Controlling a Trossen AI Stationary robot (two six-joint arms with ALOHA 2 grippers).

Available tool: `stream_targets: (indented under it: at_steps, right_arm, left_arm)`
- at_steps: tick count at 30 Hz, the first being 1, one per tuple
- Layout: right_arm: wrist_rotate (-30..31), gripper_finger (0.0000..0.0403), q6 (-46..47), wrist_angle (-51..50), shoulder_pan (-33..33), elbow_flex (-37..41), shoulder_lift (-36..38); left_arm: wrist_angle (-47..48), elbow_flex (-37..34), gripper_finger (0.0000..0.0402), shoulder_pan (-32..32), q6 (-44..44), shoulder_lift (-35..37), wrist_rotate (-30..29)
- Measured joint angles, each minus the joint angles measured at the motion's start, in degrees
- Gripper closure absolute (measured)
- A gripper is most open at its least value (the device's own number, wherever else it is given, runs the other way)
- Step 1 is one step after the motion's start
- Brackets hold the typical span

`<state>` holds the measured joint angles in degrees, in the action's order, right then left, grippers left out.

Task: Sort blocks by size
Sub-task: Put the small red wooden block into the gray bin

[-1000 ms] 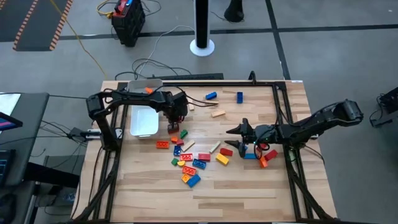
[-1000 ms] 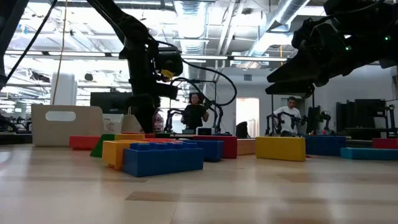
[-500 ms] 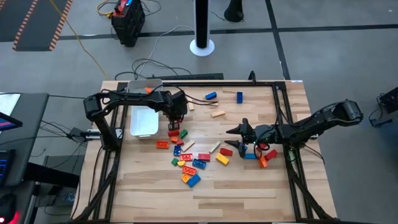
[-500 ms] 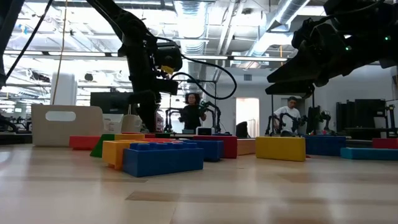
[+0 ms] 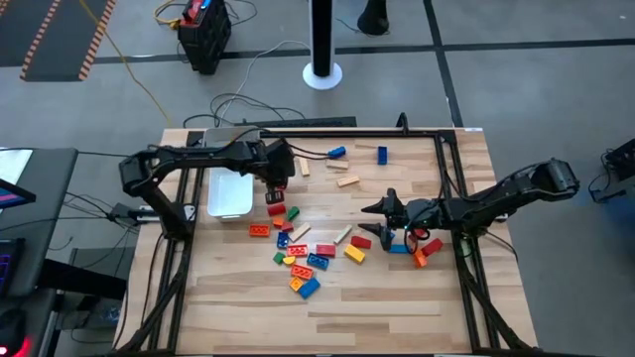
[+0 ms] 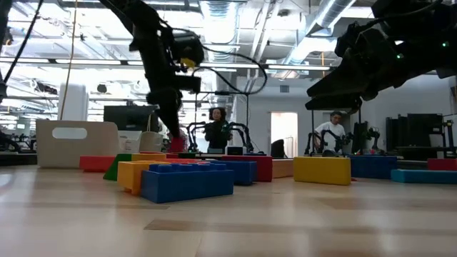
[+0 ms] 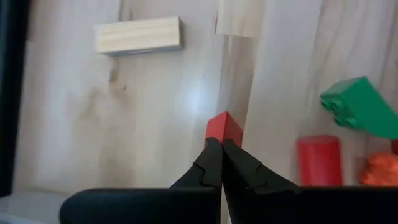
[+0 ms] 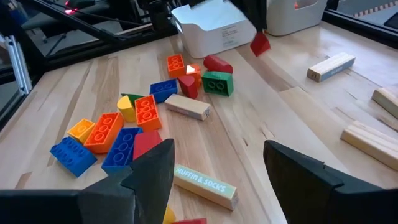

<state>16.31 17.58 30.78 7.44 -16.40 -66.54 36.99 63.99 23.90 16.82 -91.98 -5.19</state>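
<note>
So right now the left gripper (image 5: 277, 184) is pinched tight on a small red block (image 7: 224, 129) — you can see the brick's corner poking out past the fingertips in its wrist view, and it hangs clear of the wood. It's sitting toward the table's far-left part, right next to the white tray (image 5: 228, 193) by the left edge. A second tray (image 5: 230, 135) is at the far-left corner.

My read: this is the carry step, brick picked and lifted, not dropped anywhere yet. Next move probably needs a short swing over whichever tray takes the small ones, then letting go once it's above the rim — can't tell from here which tray that is.

The rest of the blocks (image 5: 298, 260) are mostly still in a loose pile mid-table, with a few pale tan bars (image 5: 347, 180) and blue ones (image 5: 382, 154) strewn toward the far edge.

The right gripper (image 5: 375, 209) just hovers with fingers spread and empty, over the right half of the table near a red block (image 5: 360, 241).
</note>
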Motion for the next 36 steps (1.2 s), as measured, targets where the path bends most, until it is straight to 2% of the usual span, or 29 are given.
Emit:
stream_targets:
  at_steps: [3, 7, 16, 20, 25, 28, 31, 36]
  right_arm:
    - [0.3, 0.0129, 0.0, -0.4, 0.0, 0.0, 0.0]
    - [1.2, 0.0129, 0.0, -0.3, -0.1, 0.0, 0.0]
    - [1.8, 0.0129, 0.0, 0.2, -0.1, 0.0, 0.0]
    - [1.8, 0.0129, 0.0, 0.6, -0.1, 0.0, 0.0]
    - [1.8, 0.0129, 0.0, 0.8, -0.1, 0.0, 0.0]
    - [1.8, 0.0129, -0.1, 0.8, -0.2, 0.0, 0.0]
    - [1.8, 0.0129, -0.1, 0.8, -0.9, 0.0, 0.0]
    - [1.8, 0.0129, -0.1, 0.9, -1.6, 0.0, 0.0]
  left_arm:
    - [2.3, 0.0, 0.04, 0.0, -0.1, 3.4, -0.9]
    - [5.4, 0.0, 0.0401, 0.9, -0.1, 8.9, -5.2]
    - [7.9, 0.1, 0.0401, 9.2, 0.9, 18.4, -8.6]
    - [7.0, 0.1, 0.0401, 14.8, 1.6, 18.1, -8.8]
    - [4.9, 0.1, 0.0401, 18.1, 2.6, 16.8, -7.5]
    - [3.0, 0.1, 0.0401, 17.4, 3.5, 16.9, -3.5]
    - [0.6, 0.1, 0.0389, 15.0, 3.2, 16.8, -3.7]
    - [-1.9, 0.1, 0.0319, 10.4, 4.0, 12.8, -5.2]
